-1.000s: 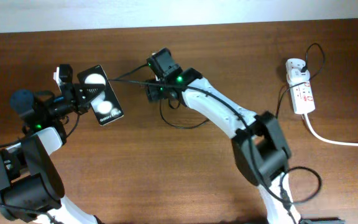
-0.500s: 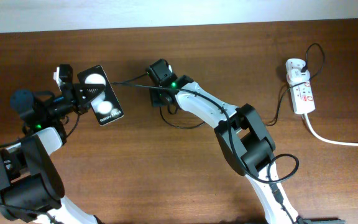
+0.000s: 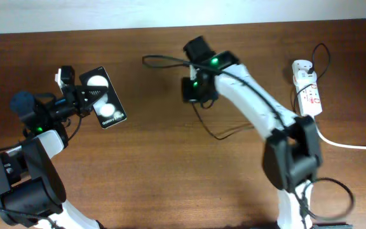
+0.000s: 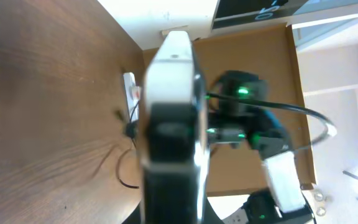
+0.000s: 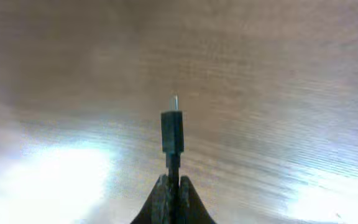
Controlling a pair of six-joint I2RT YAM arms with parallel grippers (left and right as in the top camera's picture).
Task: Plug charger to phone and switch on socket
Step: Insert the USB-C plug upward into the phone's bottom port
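Note:
The phone [image 3: 104, 98], a black slab with two white round spots, is tilted at the left with my left gripper [image 3: 81, 95] shut on its long left side. In the left wrist view the phone [image 4: 173, 118] shows edge-on and hides the jaws. My right gripper [image 3: 193, 90] hangs over the table's middle, well to the right of the phone, shut on the charger [image 3: 161, 59], whose thin black cable loops out to the left. In the right wrist view the charger's plug [image 5: 172, 132] sticks straight out past the shut right gripper [image 5: 172, 186], tip forward over bare wood. The socket [image 3: 308, 95] lies at the far right.
A white adapter [image 3: 302, 67] sits in the socket's far end and a thick white cord [image 3: 351, 145] runs off to the right edge. Slack black cable [image 3: 224, 135] lies on the wooden table [image 3: 170, 172] between my right arm and the socket.
My right gripper has closed on the charger's cable and swung right, away from the phone, carrying the cable with it. The left gripper and phone have not moved.

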